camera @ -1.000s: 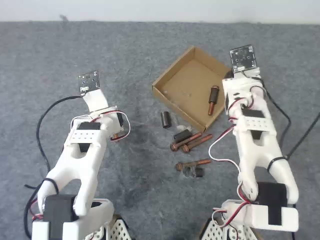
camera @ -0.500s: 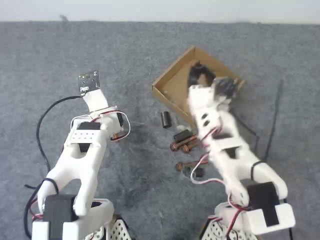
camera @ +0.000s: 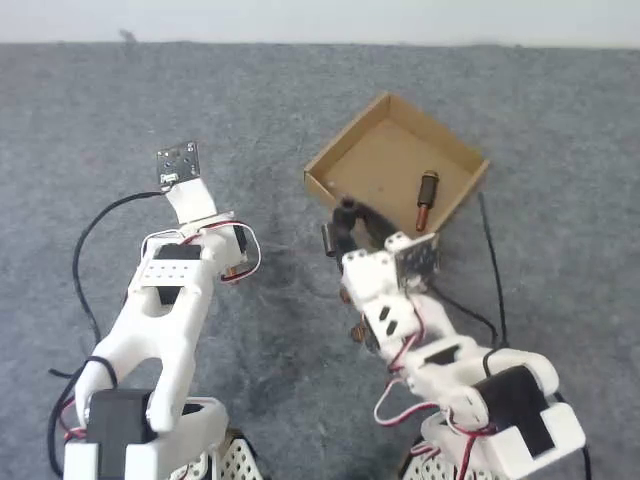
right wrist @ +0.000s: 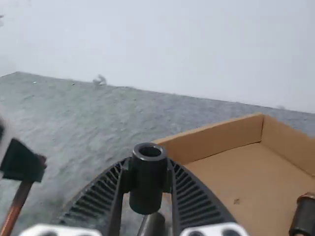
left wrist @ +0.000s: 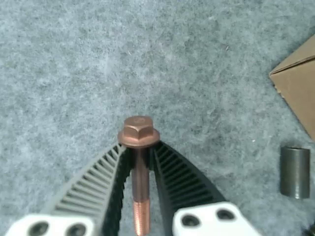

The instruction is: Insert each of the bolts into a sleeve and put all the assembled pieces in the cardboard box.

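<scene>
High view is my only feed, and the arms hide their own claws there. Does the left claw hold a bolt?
Observer: Yes. In the left wrist view, the left claw is shut on a copper bolt, with the hex head poking out past the claw's tip.
Operator: And what does the right claw have?
Observer: The right wrist view shows the right claw shut on a black sleeve, with its open end jutting out past the claw's tip.
</scene>
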{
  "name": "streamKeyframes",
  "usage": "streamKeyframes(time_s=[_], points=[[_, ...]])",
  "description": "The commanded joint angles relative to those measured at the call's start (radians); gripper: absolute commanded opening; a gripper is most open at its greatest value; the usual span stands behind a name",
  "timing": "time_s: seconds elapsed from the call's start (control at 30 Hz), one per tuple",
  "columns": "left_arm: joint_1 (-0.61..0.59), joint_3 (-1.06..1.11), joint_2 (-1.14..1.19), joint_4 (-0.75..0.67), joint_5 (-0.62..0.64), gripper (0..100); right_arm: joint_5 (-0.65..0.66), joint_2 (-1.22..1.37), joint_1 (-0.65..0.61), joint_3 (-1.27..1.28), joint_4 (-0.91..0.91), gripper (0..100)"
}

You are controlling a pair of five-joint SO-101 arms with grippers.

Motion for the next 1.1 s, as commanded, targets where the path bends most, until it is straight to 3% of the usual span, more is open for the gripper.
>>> streamKeyframes(time_s=[0.0, 0.2, 0.43, 0.73, 1.07], points=[[-0.009, -0.013, -0.049, -0.026, -0.011, 1, -0.009, -0.070, -0.031, 0.052, -0.087, 0.6], [-0.009, -0.013, -0.049, -0.026, -0.011, 1, -0.006, -0.070, -0.036, 0.152, -0.133, 0.6], [-0.009, -0.013, -0.049, -0.028, -0.011, 1, 0.144, -0.061, -0.021, 0.157, -0.036, 0.6], [-0.008, -0.013, -0.051, -0.028, -0.011, 1, -0.074, -0.062, -0.119, 0.157, -0.054, 0.6], [0.026, -0.010, -0.054, -0.028, -0.012, 1, -0.091, -0.059, -0.143, 0.126, -0.030, 0.6]])
